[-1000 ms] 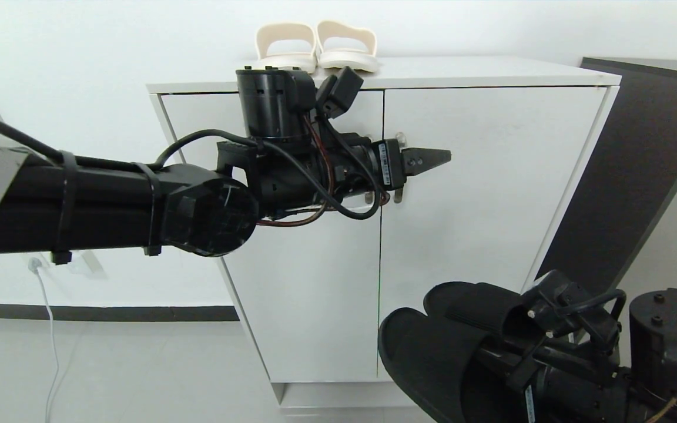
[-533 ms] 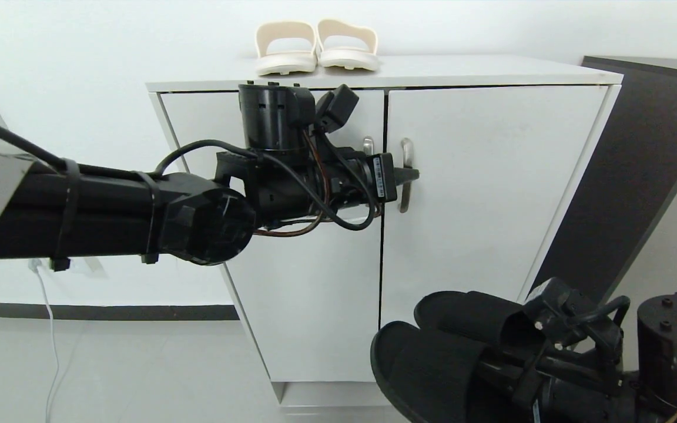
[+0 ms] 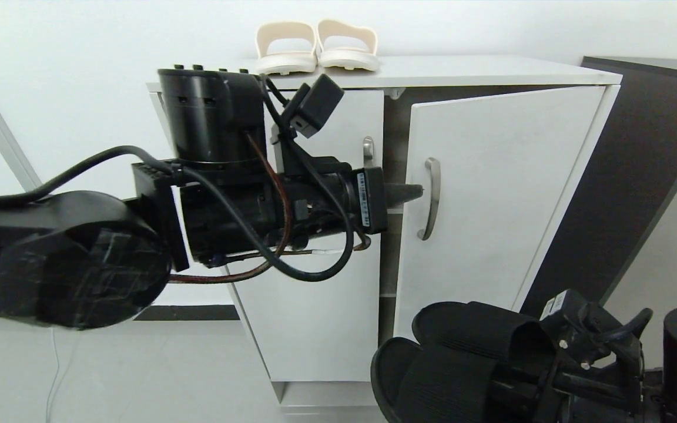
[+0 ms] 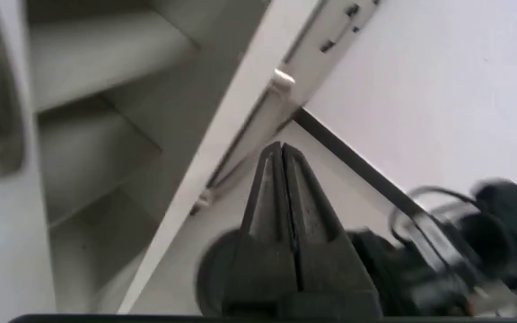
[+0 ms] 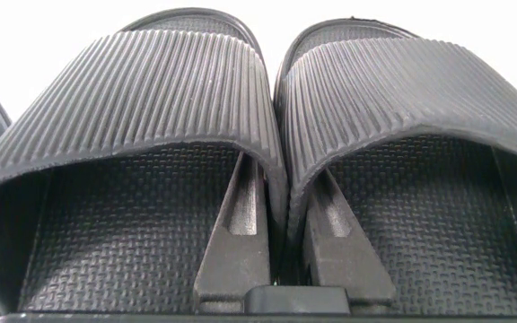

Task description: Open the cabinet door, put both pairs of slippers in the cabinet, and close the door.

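Pulling right door (image 3: 491, 194) wider is step in hand: door ajar, left gripper (image 3: 409, 192) pinched shut on nothing, tip by door's free edge. Follow hinge arc, else tip likely slips off. Right gripper (image 5: 283, 170) clamps black slippers (image 3: 462, 352) low before cabinet (image 3: 491, 70); cream slippers (image 3: 315, 46) on cabinet top, toward rear edge.

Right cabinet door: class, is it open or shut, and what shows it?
Partly open. A dark gap separates the right door from the left door, and the left wrist view shows shelves inside.
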Controlling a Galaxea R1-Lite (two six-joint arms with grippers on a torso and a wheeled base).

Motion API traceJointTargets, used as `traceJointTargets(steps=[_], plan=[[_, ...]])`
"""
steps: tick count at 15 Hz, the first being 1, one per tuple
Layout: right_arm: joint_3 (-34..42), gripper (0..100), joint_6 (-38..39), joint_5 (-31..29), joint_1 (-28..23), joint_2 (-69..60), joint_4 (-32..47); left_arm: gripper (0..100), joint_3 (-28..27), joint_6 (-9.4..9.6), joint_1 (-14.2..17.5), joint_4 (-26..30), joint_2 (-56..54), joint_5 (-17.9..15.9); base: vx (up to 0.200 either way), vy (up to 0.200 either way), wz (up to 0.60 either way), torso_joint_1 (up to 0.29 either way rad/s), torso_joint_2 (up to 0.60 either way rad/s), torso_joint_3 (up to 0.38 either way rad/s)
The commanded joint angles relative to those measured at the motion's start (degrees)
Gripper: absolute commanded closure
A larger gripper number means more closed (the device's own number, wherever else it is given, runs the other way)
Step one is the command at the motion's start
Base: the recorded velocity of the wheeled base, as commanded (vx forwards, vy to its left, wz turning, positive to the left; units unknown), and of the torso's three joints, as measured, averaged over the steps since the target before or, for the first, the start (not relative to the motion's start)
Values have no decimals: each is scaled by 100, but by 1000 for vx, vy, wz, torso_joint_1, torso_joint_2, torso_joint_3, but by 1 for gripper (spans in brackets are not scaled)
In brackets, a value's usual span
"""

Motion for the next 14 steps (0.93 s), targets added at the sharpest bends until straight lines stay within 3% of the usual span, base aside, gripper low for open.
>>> traceJointTargets(steps=[1, 5, 7, 12, 14], plan=[[2, 100, -9, -9, 5, 1, -3, 100, 396, 1, -50, 1, -622, -6, 0, 0, 0, 0, 0, 0], [28, 100, -35, -9, 14, -25, -3, 100, 299, -25, -6, -34, -473, -32, 0, 0, 0, 0, 0, 0], [81, 100, -123, 0, 67, -34, 6, 100, 185, -34, 38, -324, -112, -6, 0, 0, 0, 0, 0, 0], [300, 100, -194, 0, 339, -52, -3, 100, -466, -395, 178, -500, 661, 3, 0, 0, 0, 0, 0, 0], [344, 100, -325, 8, 357, -52, 6, 100, -624, -403, 222, -500, 846, 12, 0, 0, 0, 0, 0, 0]])
